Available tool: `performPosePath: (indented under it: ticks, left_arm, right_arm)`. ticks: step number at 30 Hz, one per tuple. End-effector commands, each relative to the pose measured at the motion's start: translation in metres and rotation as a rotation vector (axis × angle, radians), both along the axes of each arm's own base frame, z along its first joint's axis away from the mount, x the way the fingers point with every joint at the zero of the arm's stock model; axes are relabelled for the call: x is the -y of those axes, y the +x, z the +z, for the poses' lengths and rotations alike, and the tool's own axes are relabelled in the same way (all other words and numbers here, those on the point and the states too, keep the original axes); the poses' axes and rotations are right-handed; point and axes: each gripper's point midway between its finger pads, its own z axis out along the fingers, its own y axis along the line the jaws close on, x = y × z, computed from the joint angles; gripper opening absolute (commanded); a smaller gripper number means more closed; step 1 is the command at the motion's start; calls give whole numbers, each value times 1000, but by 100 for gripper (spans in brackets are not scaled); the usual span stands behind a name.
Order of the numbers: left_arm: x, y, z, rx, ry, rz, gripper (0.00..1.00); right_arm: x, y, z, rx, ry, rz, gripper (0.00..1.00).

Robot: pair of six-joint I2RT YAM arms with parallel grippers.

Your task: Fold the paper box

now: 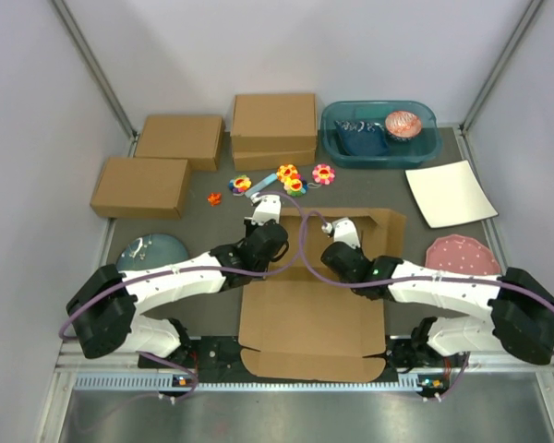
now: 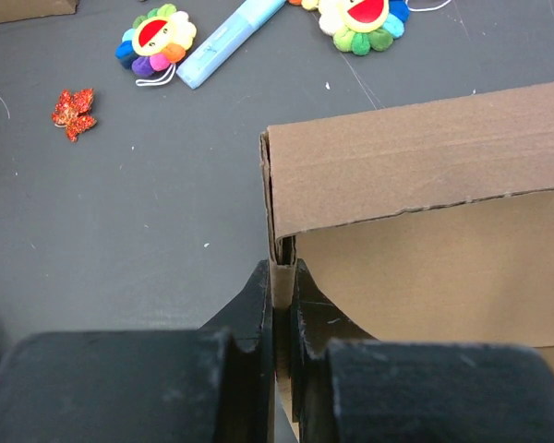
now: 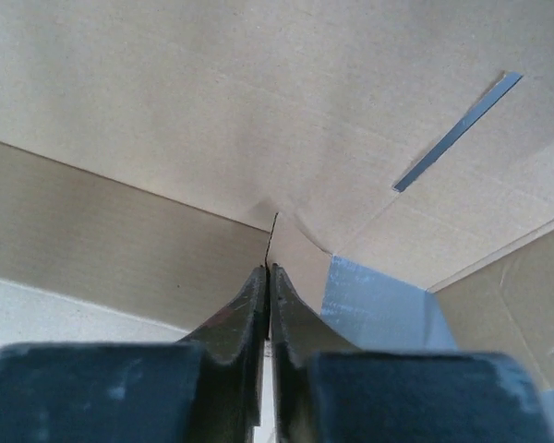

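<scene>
The paper box (image 1: pixel 309 323) lies in the middle of the table, its brown lid panel flat toward the near edge and its tray walls (image 1: pixel 388 226) raised behind. In the left wrist view my left gripper (image 2: pixel 283 277) is shut on the upright left side wall of the box (image 2: pixel 415 166), with cardboard edge showing between the fingers. My right gripper (image 3: pixel 270 269) is shut inside the tray, its tips pressed at a corner seam of the box (image 3: pixel 212 111); nothing shows between them. From above, the left gripper (image 1: pixel 268 224) is at the tray's left wall and the right gripper (image 1: pixel 340 231) is over the tray.
Three ready-made brown boxes (image 1: pixel 140 185) (image 1: pixel 180 138) (image 1: pixel 273 125) stand at the back left. A teal bin (image 1: pixel 379 148) and a white sheet (image 1: pixel 450 194) are at the back right, a pink plate (image 1: pixel 459 256) right, a blue-grey dish (image 1: pixel 152 251) left. Flower toys (image 1: pixel 291 177) lie beyond the tray.
</scene>
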Motion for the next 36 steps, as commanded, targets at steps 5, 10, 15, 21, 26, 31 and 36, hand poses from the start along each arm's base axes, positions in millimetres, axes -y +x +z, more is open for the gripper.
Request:
performPosePath:
  ticks: [5, 10, 15, 21, 26, 31, 36]
  left_arm:
    - [-31, -21, -45, -136, 224, -24, 0]
    - [-31, -21, -45, -139, 224, -26, 0]
    - [-32, -21, -44, -135, 220, -24, 0]
    - [-33, -23, -43, -130, 210, -27, 0]
    - [-33, -24, -42, -126, 199, -33, 0]
    - [-33, -24, -42, -127, 198, -36, 0]
    - [-33, -24, -41, -124, 194, -40, 0]
  right_arm:
    - [-7, 9, 54, 124, -27, -33, 58]
    - [4, 12, 114, 237, 104, -85, 73]
    - [52, 16, 146, 336, 153, -243, 74]
    - [118, 24, 103, 210, 296, -528, 72]
    - [124, 26, 72, 144, 285, -568, 73]
    - [119, 35, 60, 127, 301, -579, 71]
    - [108, 42, 63, 141, 343, -534, 39]
